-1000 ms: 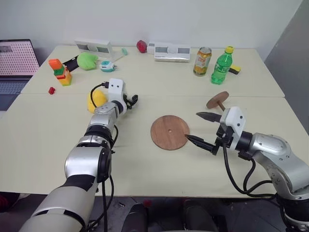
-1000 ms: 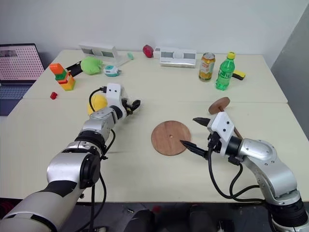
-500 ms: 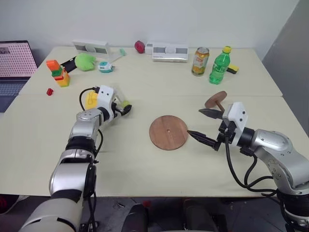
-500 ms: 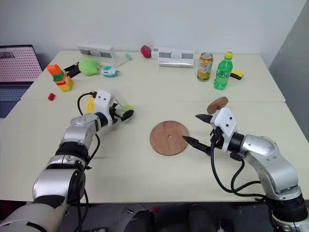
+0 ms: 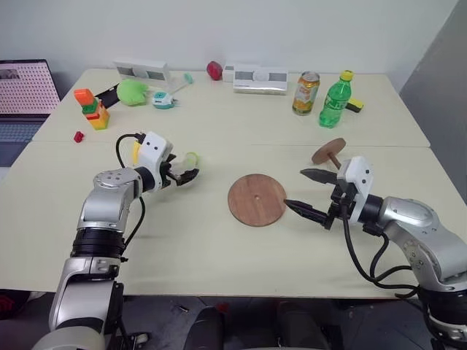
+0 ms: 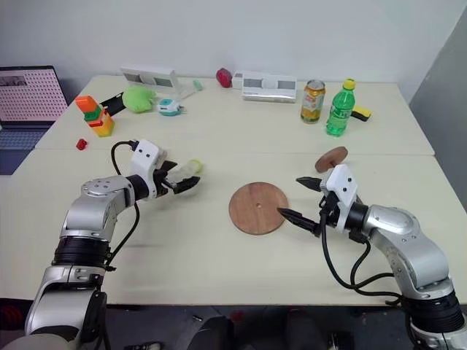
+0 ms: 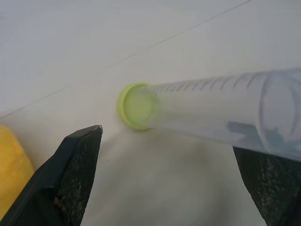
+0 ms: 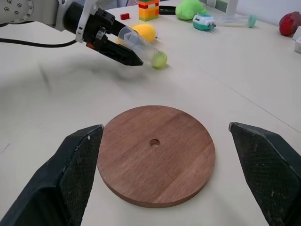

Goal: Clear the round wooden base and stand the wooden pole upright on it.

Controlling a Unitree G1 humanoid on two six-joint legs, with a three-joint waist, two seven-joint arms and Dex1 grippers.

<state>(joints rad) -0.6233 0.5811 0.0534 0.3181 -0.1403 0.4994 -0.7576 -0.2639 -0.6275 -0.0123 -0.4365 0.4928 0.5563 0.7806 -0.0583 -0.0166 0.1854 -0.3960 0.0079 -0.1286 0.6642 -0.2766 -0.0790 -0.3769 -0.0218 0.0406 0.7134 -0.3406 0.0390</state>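
Round wooden base [image 5: 257, 200]: flat reddish-brown wooden disc with a small centre hole, lying bare on the pale cream table [image 5: 219, 255], roughly midway between the two arms.

Wooden pole [image 5: 330, 152]: thin dark rod with a round reddish-brown disc at one end, lying tilted on the table beyond the right gripper, well apart from the base.

Left gripper [image 6: 181, 179]: two black fingers spread wide, held just above the table to the left of the base. A clear plastic tube with a yellow-green bottom [image 7: 197, 110] lies between the spread fingers (in the left wrist view one side sits against a finger; whether it is gripped cannot be told).

Right gripper [image 5: 305, 192]: black fingers fully apart, holding nothing, tips pointing at the base's right edge (one tip just beside the rim).

Yellow soft object [image 8: 143, 32]: on the table behind the left gripper.

Far table edge: green plastic bottle [image 5: 334, 100], drink can [image 5: 306, 92], stacked coloured blocks [image 5: 91, 108].
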